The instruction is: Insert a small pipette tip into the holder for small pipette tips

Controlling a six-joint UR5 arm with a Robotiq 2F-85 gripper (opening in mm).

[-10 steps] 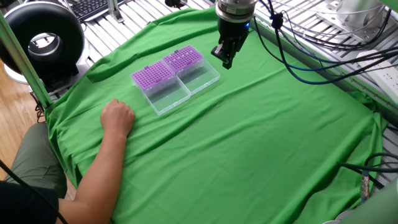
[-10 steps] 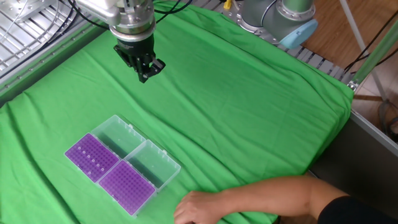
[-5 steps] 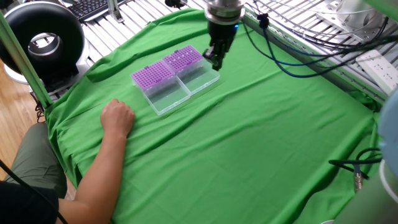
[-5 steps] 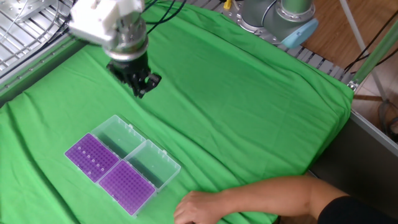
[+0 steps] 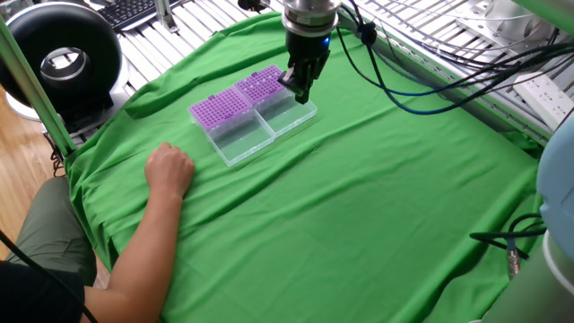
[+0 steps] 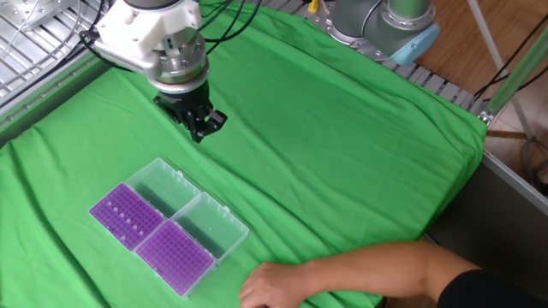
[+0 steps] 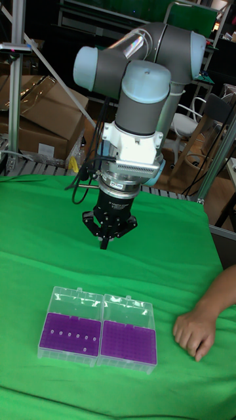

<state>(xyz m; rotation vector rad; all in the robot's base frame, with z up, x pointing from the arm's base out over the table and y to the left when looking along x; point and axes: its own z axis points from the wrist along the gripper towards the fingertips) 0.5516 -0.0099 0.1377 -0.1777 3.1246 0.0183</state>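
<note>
Two clear boxes with purple racks lie side by side on the green cloth, lids open. One rack (image 7: 69,333) (image 6: 127,214) (image 5: 265,85) shows a few white dots. The other rack (image 7: 128,341) (image 6: 174,253) (image 5: 220,109) has much the same holes. Which one is the holder for small pipette tips I cannot tell. My gripper (image 7: 105,244) (image 6: 204,131) (image 5: 300,91) hangs pointing down high above the cloth by the open lids, on their far side from the person. Its fingers are pressed together to a point. A small pipette tip between them is too small to make out.
A person's hand (image 5: 169,168) (image 7: 194,331) rests on the cloth beside the boxes, forearm (image 6: 360,269) along the table edge. Cables (image 5: 421,85) trail from the arm. The robot base (image 6: 385,26) stands at a table corner, with metal rails (image 5: 466,40) beyond the cloth.
The gripper has travelled across the cloth toward the two boxes and now hangs high by their lid edge. The hand and the boxes have stayed put.
</note>
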